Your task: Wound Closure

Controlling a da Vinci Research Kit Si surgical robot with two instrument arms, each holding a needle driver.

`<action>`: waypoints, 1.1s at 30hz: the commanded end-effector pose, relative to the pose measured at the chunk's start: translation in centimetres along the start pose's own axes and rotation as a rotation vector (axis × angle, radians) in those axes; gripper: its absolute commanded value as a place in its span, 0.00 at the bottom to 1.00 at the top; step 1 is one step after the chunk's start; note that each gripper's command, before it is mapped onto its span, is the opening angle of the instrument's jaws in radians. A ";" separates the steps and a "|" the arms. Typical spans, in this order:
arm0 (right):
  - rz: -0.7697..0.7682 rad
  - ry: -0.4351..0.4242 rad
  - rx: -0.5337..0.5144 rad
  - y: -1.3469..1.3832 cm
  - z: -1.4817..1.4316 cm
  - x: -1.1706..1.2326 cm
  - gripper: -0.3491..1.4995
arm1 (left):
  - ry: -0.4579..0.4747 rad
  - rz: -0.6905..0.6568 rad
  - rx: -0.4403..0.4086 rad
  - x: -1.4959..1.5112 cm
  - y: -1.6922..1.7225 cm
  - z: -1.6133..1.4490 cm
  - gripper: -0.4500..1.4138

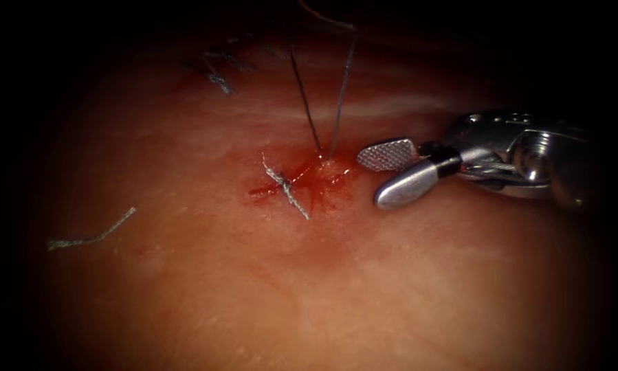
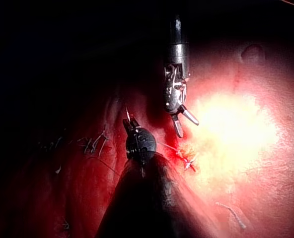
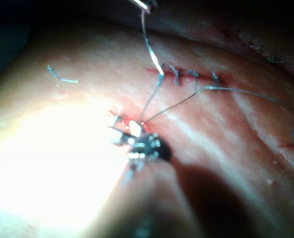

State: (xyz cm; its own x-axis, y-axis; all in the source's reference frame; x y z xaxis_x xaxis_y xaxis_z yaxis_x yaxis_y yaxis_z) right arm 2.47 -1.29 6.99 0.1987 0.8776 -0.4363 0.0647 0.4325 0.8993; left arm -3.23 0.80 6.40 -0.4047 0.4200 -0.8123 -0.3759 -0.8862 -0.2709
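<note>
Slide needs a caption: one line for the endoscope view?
Right tool, jaws open and empty, right of the cut; two thread strands rise from it.

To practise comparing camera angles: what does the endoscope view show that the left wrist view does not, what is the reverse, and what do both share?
Endoscope view: two thin grey thread strands rising from the red-stained cut in the pale pink tissue. Left wrist view: the left arm's dark wristed tool, with a fine strand at its tip. Both: the right arm's silver tool, jaws open and holding nothing, on the cut's right side, and a loose cut end of grey thread.
</note>
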 end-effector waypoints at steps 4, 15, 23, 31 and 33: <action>0.011 0.006 0.001 -0.04 0.14 0.02 0.73 | 0.005 0.005 -0.004 -0.01 -0.02 0.13 0.00; 0.004 0.014 0.008 -0.15 0.14 0.05 0.71 | 0.030 0.001 0.016 0.07 -0.06 0.02 0.00; 0.054 0.096 -0.069 0.05 0.39 -0.09 0.72 | 0.044 0.029 -0.002 -0.22 0.48 -0.10 0.00; 0.223 0.274 -0.180 0.16 0.33 -0.04 0.53 | 0.105 0.016 0.011 -0.57 0.90 -0.24 0.00; 0.241 0.289 -0.181 0.14 0.35 -0.06 0.53 | 0.112 0.005 0.011 -0.63 0.96 -0.26 0.00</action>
State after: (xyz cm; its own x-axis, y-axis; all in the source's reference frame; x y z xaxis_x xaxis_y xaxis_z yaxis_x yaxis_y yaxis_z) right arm 2.74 -1.31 7.12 -0.0998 0.9692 -0.2252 -0.1330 0.2113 0.9683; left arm -3.06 -0.37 6.46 -0.3057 0.3936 -0.8670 -0.3848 -0.8840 -0.2656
